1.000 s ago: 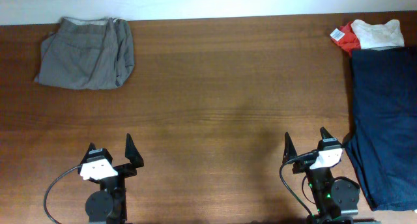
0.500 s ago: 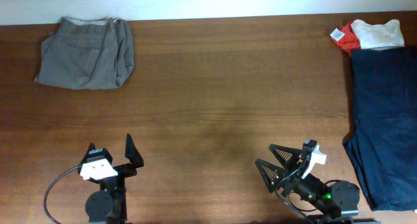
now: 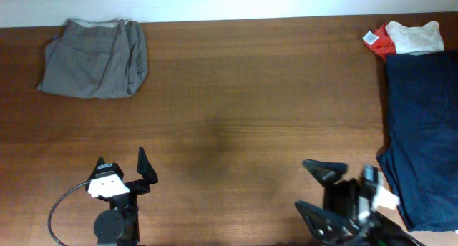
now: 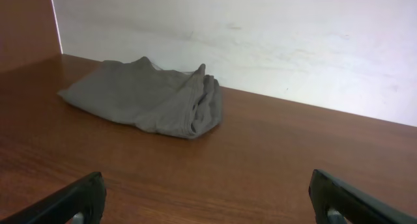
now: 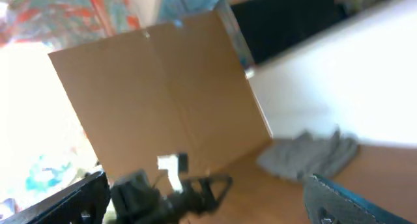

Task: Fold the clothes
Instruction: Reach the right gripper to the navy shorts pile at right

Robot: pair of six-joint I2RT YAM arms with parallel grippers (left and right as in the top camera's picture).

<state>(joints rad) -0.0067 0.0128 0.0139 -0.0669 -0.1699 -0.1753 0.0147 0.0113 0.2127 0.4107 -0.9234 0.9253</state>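
Navy shorts (image 3: 422, 124) noted rightward of right gripper (image 3: 302, 183), long axis front-to-back; jaws parted, empty, pointed leftward; left gripper (image 3: 120, 161) likewise parted, farther.

Soft, even light is falling on the table (image 3: 236, 81) from above, giving hardly any glare; a faint dark patch is lying near its middle. The wall (image 3: 215, 3) strip at the top is washing out to white. The left gripper (image 3: 120, 154) is showing sharp, while the right gripper (image 3: 304, 183) is smearing with motion blur. In the left wrist view the trousers (image 4: 146, 97) are casting a thin, soft shadow, and the fingers (image 4: 65, 201) are sitting dark and unfocused. The right wrist view is blurring all over, tilting, and burning out at the left.
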